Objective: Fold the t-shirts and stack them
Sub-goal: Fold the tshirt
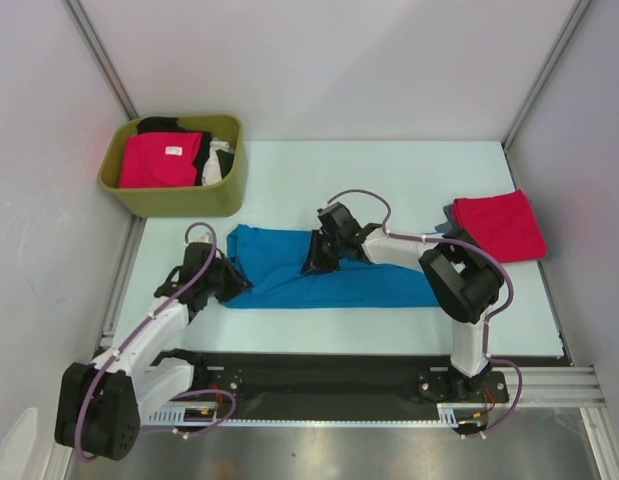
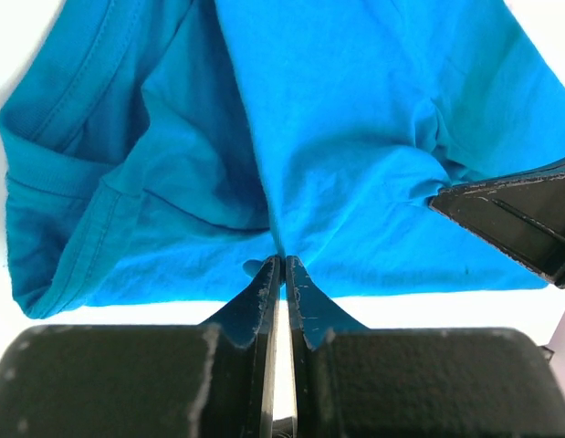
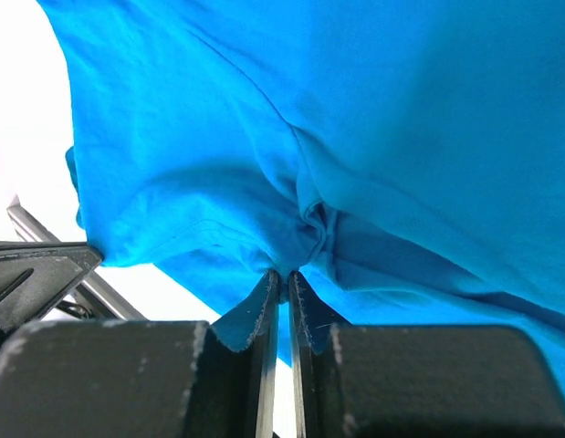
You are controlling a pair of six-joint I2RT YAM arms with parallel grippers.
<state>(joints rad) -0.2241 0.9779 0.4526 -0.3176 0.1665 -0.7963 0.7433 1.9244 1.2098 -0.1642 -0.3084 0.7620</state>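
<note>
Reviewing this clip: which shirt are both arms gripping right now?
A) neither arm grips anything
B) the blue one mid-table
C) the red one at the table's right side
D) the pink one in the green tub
B: the left fingers and right fingers are pinched shut on the blue shirt; the red shirt lies apart.

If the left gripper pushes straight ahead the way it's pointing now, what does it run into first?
The blue t-shirt: the left gripper is shut on its edge, so more bunched cloth lies ahead. The right gripper looks off to the side.
</note>
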